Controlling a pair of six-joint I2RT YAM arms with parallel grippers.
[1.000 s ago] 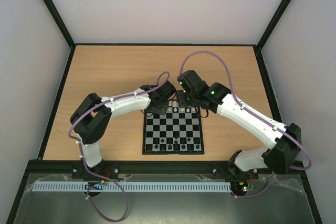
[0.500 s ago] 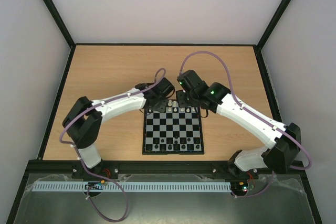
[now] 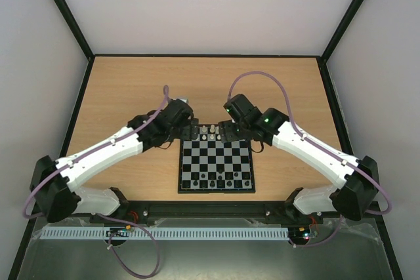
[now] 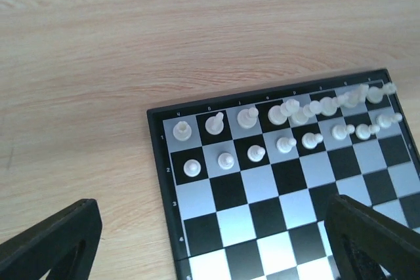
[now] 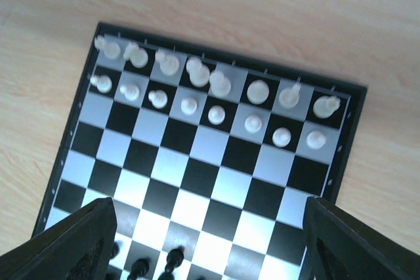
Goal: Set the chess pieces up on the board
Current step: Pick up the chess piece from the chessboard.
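Observation:
The board (image 3: 216, 159) lies at the table's near middle. Cream-white chess pieces (image 3: 214, 133) fill its two far rows, seen as two lines in the left wrist view (image 4: 283, 126) and the right wrist view (image 5: 211, 98). Black chess pieces (image 3: 216, 178) stand along the near rows, and a few show at the bottom of the right wrist view (image 5: 152, 267). My left gripper (image 3: 186, 131) hovers by the board's far left corner, open (image 4: 213, 254), holding nothing. My right gripper (image 3: 232, 132) hangs above the far right rows, also open (image 5: 210, 247) and holding nothing.
The wooden table (image 3: 131, 90) is ringed by a black frame (image 3: 203, 56) with pale walls behind. Both arms reach in from the near edge, with purple cables (image 3: 259, 77) looping above them.
My left arm has swung back to the left, off the board's far rows, and its gripper has opened wide. My right gripper has opened wider and stayed over the far right rows.

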